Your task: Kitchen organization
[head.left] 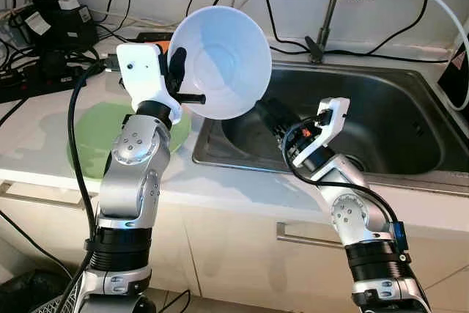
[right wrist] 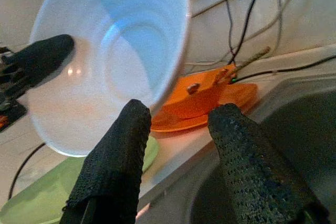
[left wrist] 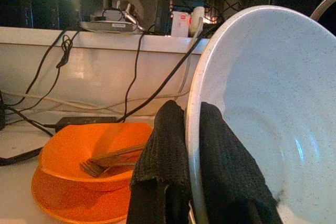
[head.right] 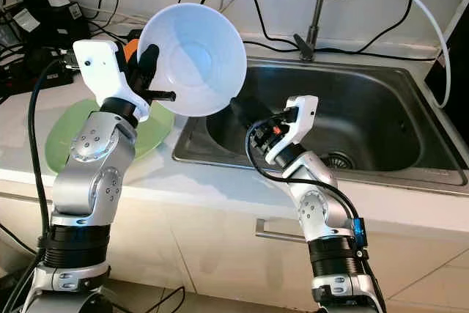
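The left gripper [head.left: 178, 71] pinches the rim of a white bowl [head.left: 221, 62], holding it tilted in the air above the counter [head.left: 44, 144] edge and the sink [head.left: 381, 108]. The right gripper [right wrist: 178, 129] gapes empty just below the bowl. Behind sit an orange bowl [left wrist: 89, 166] with a fork [left wrist: 107, 162] and a green plate [head.left: 95, 137].

The white bowl [head.left: 221, 61] looks glossy, finely speckled ceramic. The sink [head.left: 381, 115] is brushed steel with a dull sheen. The left end effector [left wrist: 194, 174] has coarse, matt black finger pads [left wrist: 157, 166]. The orange bowl [left wrist: 89, 169] seems smooth plastic; the desk [head.left: 242, 188] is pale and glossy.
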You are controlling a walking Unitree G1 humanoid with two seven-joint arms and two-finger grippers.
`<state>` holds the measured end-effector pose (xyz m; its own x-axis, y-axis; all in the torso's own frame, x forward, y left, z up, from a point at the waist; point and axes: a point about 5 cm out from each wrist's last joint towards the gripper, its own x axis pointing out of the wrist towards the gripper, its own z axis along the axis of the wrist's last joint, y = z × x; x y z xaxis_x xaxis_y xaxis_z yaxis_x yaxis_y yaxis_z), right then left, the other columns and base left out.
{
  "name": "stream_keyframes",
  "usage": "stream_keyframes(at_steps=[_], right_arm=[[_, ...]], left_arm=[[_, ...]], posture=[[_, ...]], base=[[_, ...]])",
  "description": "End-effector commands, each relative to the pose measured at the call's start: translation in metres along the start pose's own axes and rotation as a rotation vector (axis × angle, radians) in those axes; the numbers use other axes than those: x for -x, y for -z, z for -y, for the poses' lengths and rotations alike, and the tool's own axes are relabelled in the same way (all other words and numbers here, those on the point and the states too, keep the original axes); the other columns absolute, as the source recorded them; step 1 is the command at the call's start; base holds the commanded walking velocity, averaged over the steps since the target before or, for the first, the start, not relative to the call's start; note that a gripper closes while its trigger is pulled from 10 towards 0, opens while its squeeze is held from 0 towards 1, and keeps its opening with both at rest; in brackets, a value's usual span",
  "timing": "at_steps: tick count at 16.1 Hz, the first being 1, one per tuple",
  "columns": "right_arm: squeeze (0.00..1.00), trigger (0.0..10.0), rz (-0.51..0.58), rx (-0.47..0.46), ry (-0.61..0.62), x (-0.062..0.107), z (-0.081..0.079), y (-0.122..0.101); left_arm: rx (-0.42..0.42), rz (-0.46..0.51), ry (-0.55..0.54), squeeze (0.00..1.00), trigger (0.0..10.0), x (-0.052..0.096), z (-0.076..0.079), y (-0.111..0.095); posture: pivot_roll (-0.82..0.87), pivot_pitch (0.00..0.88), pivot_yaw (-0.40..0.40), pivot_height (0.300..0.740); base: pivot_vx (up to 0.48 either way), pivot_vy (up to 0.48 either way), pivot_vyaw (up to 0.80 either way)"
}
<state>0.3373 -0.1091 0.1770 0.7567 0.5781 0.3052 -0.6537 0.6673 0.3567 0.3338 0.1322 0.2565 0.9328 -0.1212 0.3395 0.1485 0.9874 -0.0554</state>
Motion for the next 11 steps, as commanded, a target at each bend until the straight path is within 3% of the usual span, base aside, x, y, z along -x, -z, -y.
stream_keyframes(at_steps=[1, 11], right_arm=[[0.00, 10.0, 0.017, 0.007, 0.020, -0.0053, 0.0013, -0.0041], [0.00, 10.0, 0.055, -0.079, -0.017, -0.0094, -0.0042, -0.0084]], left_arm=[[0.004, 0.047, 0.002, 0.00, 10.0, 0.0007, 0.0000, -0.0097], [0.005, 0.032, 0.016, 0.00, 10.0, 0.0004, -0.0008, -0.0048]], posture=[[0.10, 0.009, 0.024, 0.740], [0.10, 0.011, 0.025, 0.740]], base=[[0.000, 0.000, 0.00], [0.000, 0.000, 0.00]])
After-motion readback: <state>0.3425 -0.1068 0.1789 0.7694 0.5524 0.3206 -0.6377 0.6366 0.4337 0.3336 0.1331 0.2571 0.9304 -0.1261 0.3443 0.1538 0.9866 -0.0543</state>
